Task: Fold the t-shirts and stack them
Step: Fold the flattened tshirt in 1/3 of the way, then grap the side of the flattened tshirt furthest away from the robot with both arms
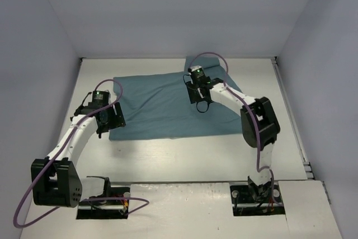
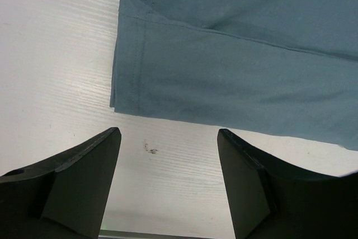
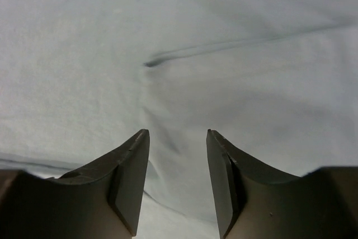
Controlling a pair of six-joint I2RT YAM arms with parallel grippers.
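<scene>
1. The right gripper (image 3: 177, 132) is released: its two dark fingers stand apart at the bottom of the right wrist view, and nothing is pinched in the gap between them.
2. Pale teal cloth of the t-shirt (image 3: 224, 37) fills the view beyond those fingers. A thin dark crease runs from the middle of the frame toward the right edge.
3. In the top view the right gripper (image 1: 198, 100) hangs over the upper right part of the t-shirt (image 1: 156, 104) (whether it touches the cloth I cannot tell).
4. The left gripper (image 2: 168, 132) is also released, with its fingers wide apart at the bottom of the left wrist view. Only bare white table (image 2: 56, 54) and a small dark speck (image 2: 150, 149) show between them.
5. Just above those fingers lies a corner of the t-shirt (image 2: 240, 54). A stitched hem runs down its left edge, and a second layer overlaps from the top of the frame.
6. From above, the left gripper (image 1: 109, 117) sits at the lower left corner of the cloth.
7. The t-shirt lies flat as a rough rectangle in the upper middle of the table (image 1: 184, 155), between the two arms.
</scene>
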